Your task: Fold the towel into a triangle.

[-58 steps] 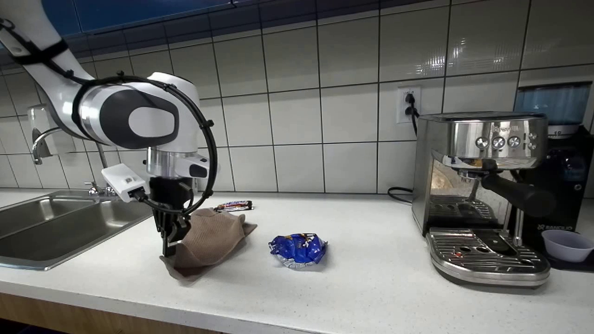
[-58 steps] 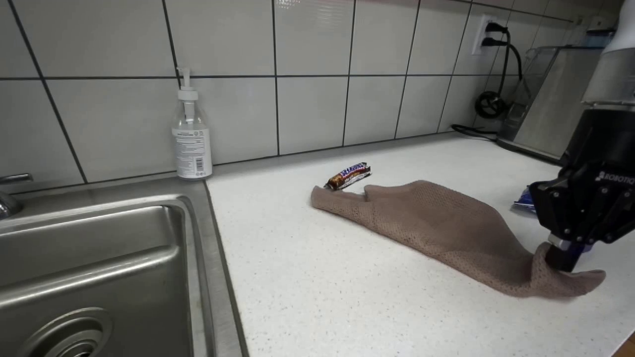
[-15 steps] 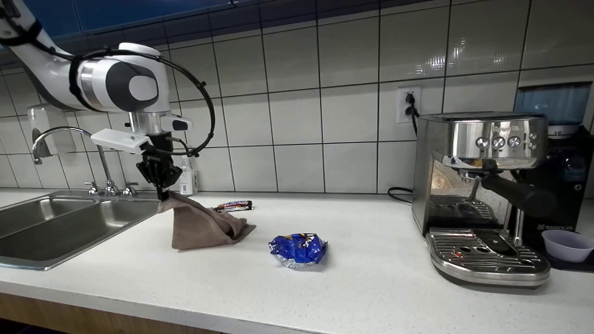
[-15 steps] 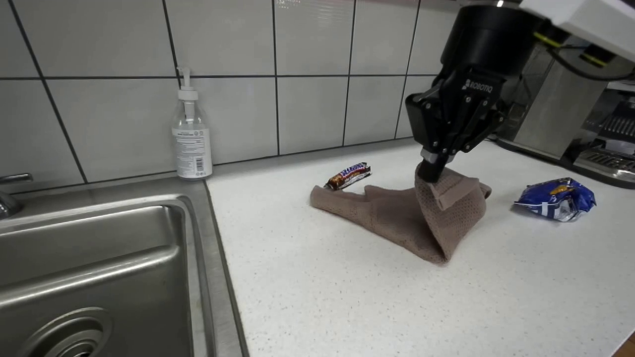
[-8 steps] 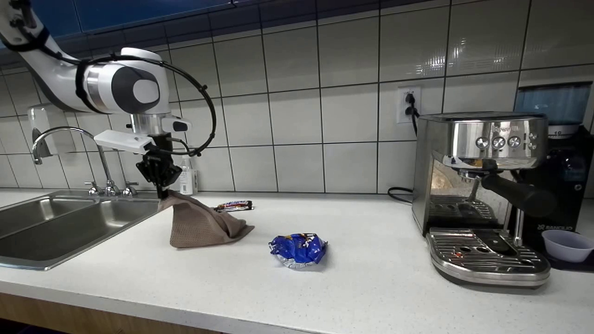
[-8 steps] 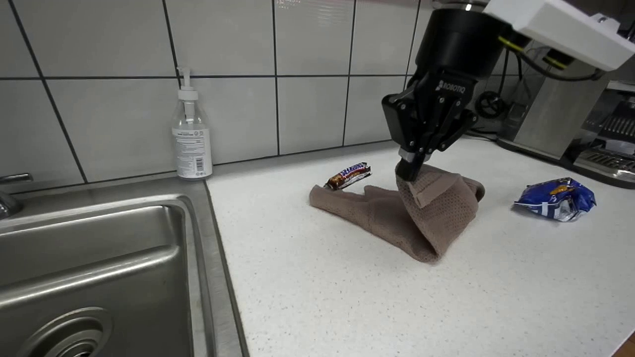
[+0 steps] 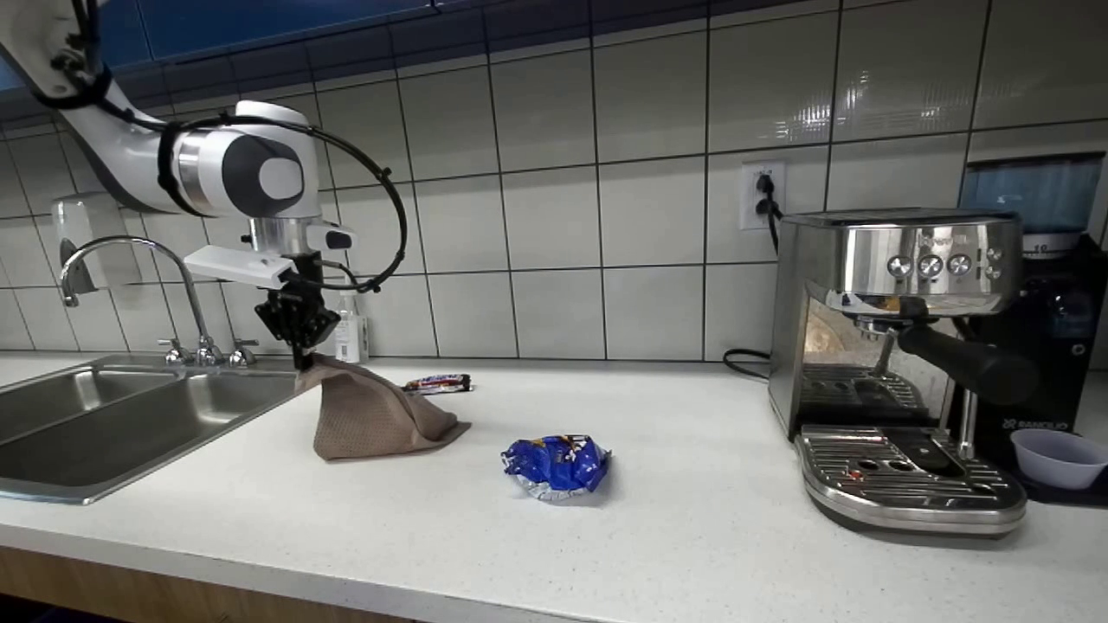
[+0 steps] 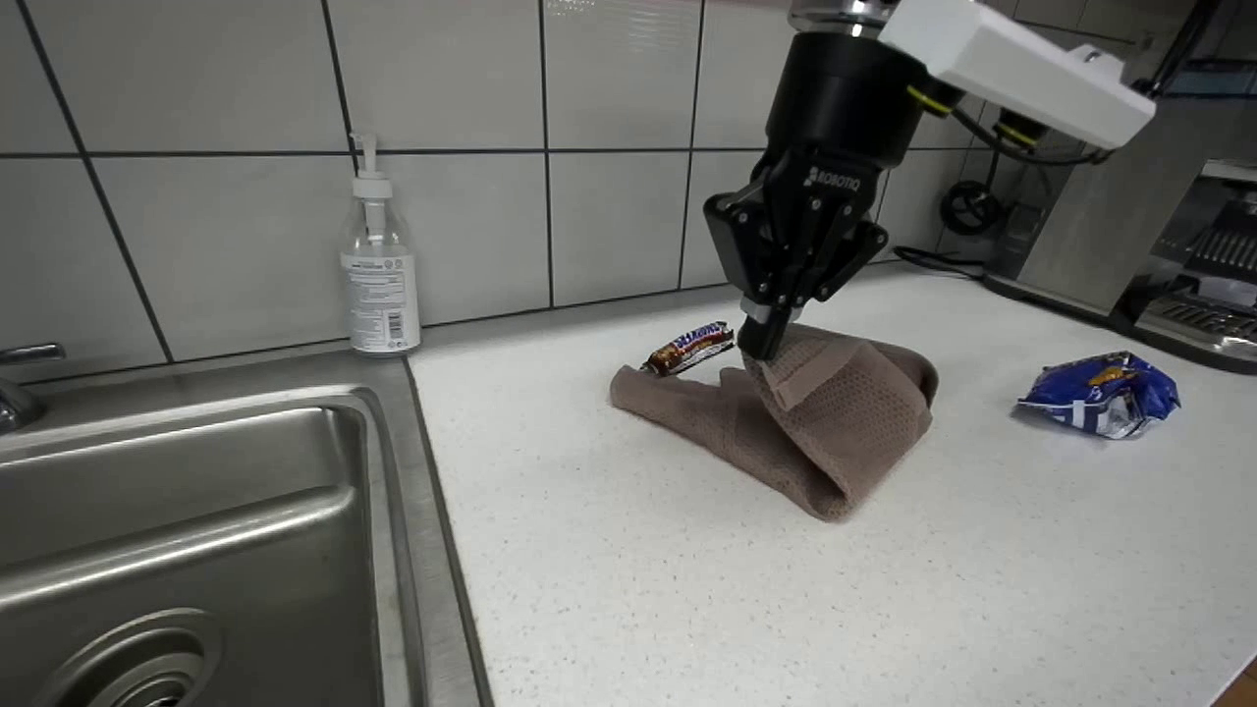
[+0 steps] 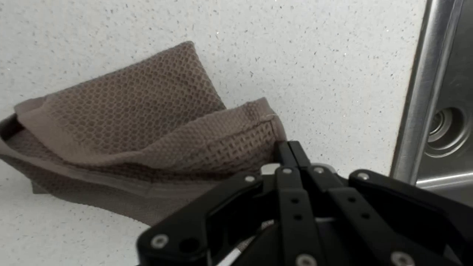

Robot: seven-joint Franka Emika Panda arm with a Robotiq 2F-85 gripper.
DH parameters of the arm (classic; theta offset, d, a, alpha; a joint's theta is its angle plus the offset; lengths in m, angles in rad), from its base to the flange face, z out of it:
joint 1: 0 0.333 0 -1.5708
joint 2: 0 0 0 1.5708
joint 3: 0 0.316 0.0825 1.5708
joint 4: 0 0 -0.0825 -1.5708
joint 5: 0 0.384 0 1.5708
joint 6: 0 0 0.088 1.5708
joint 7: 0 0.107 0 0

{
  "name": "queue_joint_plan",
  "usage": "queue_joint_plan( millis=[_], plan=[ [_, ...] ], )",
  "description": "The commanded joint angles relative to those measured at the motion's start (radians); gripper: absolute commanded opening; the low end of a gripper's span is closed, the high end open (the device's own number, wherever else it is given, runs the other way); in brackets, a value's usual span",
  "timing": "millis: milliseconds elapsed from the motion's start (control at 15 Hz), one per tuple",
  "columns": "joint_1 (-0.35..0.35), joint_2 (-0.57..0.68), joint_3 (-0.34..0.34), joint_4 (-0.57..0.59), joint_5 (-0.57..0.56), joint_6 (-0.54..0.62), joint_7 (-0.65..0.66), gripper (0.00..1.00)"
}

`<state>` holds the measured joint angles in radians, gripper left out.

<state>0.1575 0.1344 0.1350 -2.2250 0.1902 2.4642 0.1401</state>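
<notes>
The brown towel [image 8: 854, 422] lies bunched on the counter, partly folded over itself. One corner of it is raised and runs up to my gripper [image 8: 761, 344], which is shut on it just above the cloth. In the wrist view the finger pads of the gripper [image 9: 292, 144] stand pressed together at the end of the raised towel edge [image 9: 236, 136]. A wide flap of honeycomb weave spreads to the left there. From an exterior view the towel [image 7: 372, 420] slopes down to the right from the gripper [image 7: 303, 362]; its underside layers are hidden.
A wrapped candy bar [image 8: 690, 349] lies right against the towel's far edge. A crumpled blue wrapper [image 7: 557, 467] sits to one side. The sink rim [image 9: 425, 92], a soap bottle [image 8: 381, 285] by the tiled wall and a coffee machine [image 7: 909, 260] stand around.
Since the oldest frames my gripper has lifted the towel's corner and carried it back over the cloth. In the last second it has moved further toward the candy bar, still holding the corner.
</notes>
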Motion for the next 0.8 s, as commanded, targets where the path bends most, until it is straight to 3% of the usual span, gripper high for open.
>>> queue_joint_plan(
  millis=[0,733],
  plan=[
    [-0.003,0.060,0.008,0.088,-0.011,-0.053,-0.033,0.00],
    [-0.007,0.206,0.013,0.263,-0.012,-0.114,-0.106,0.00]
  ],
)
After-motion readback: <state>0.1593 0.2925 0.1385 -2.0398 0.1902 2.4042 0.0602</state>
